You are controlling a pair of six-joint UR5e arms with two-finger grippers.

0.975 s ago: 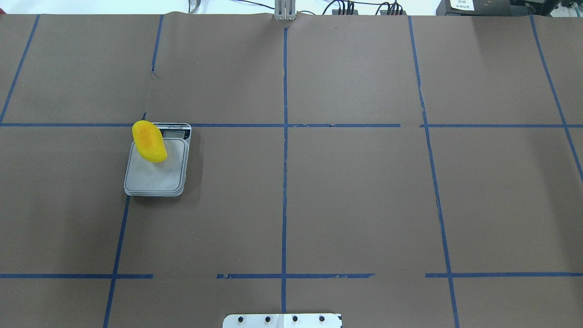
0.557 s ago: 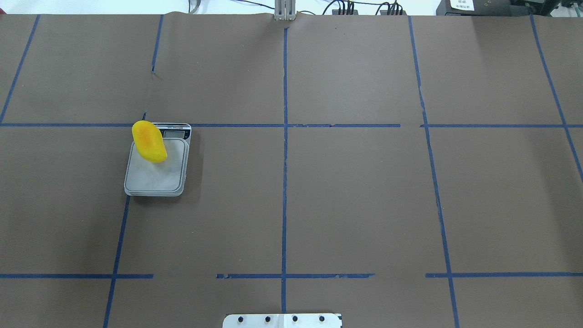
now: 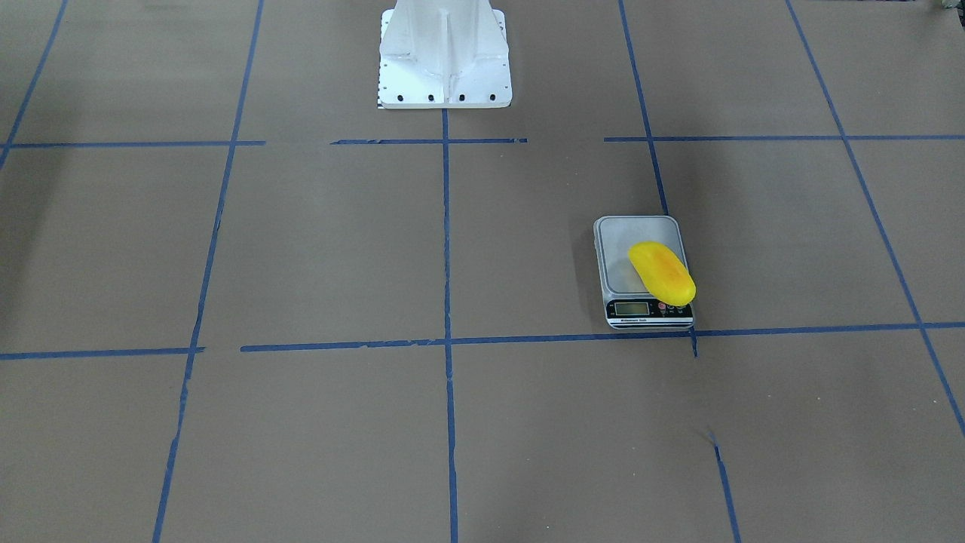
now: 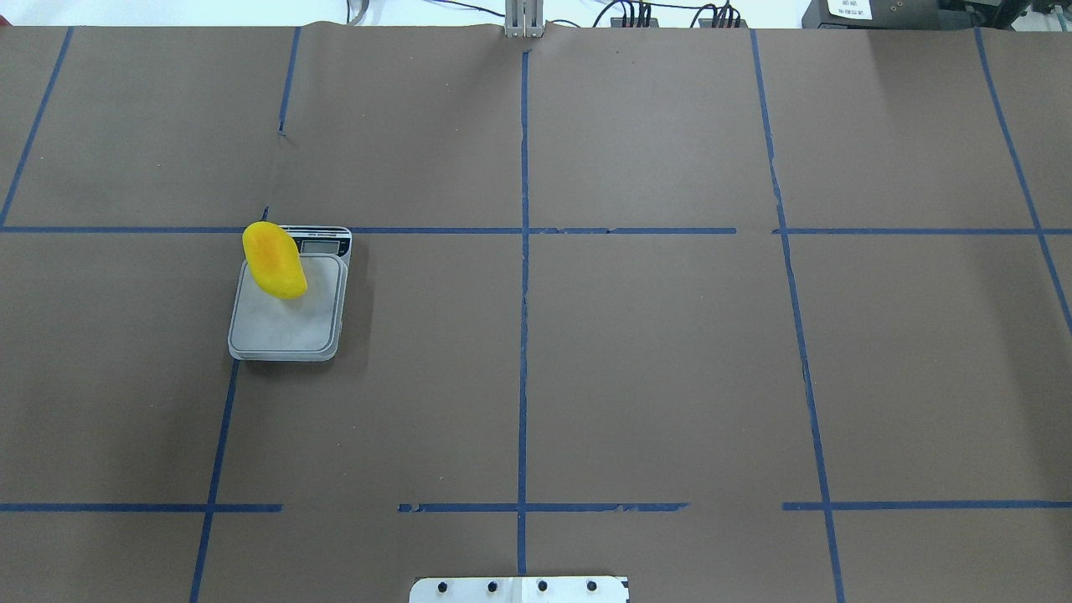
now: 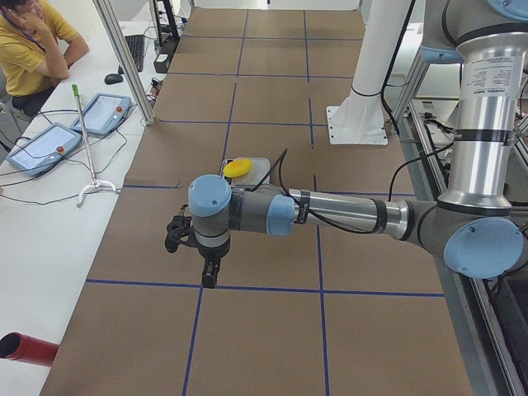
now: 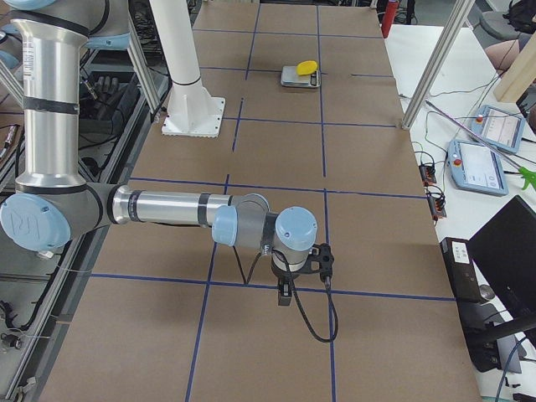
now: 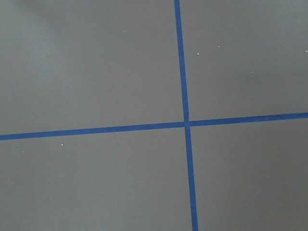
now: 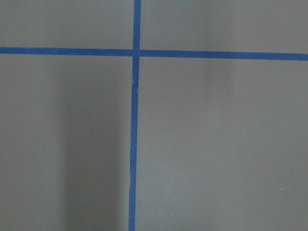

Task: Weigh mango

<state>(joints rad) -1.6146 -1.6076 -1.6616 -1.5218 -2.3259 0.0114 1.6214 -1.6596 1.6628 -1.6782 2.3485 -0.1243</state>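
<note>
The left gripper (image 5: pixel 209 279) is seen pointing down over the brown-papered table (image 4: pixel 653 360), near a crossing of blue tape lines (image 7: pixel 186 123). Whether it is spread or closed cannot be told from the side view. The same is true of the right gripper (image 6: pixel 285 295), held well above the table near another tape crossing towards the table's opposite end. Well apart from both, the mango (image 4: pixel 274 261) is laid on the grey platform of the scale (image 4: pixel 289 327), on the robot's left half of the table. It is set at the corner beside the display (image 4: pixel 321 246), with one end reaching over the panel. An operator (image 5: pixel 31 45) in a yellow shirt is seated alongside the table.
</note>
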